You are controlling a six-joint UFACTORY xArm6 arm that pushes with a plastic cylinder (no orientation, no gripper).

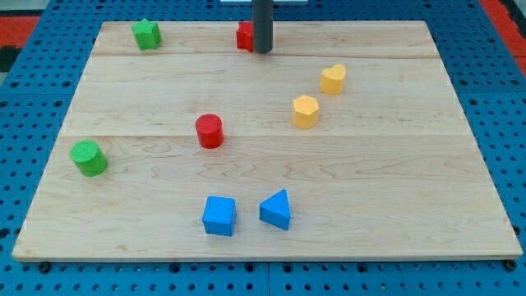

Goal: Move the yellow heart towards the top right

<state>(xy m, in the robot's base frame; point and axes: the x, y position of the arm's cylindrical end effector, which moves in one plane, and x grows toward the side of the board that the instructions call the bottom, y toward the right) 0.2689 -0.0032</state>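
The yellow heart [333,79] lies on the wooden board [394,181], right of centre in the upper half. A yellow hexagon [305,111] lies just below and left of it. My tip [261,52] rests near the board's top edge at the centre, well to the left of and above the yellow heart. The tip is right beside a red block [244,36]. The rod partly hides that block, so I cannot make out its shape.
A green star [146,34] sits at the top left. A red cylinder [209,131] is near the centre and a green cylinder [88,158] at the left edge. A blue cube [219,215] and a blue triangle [276,210] lie near the bottom.
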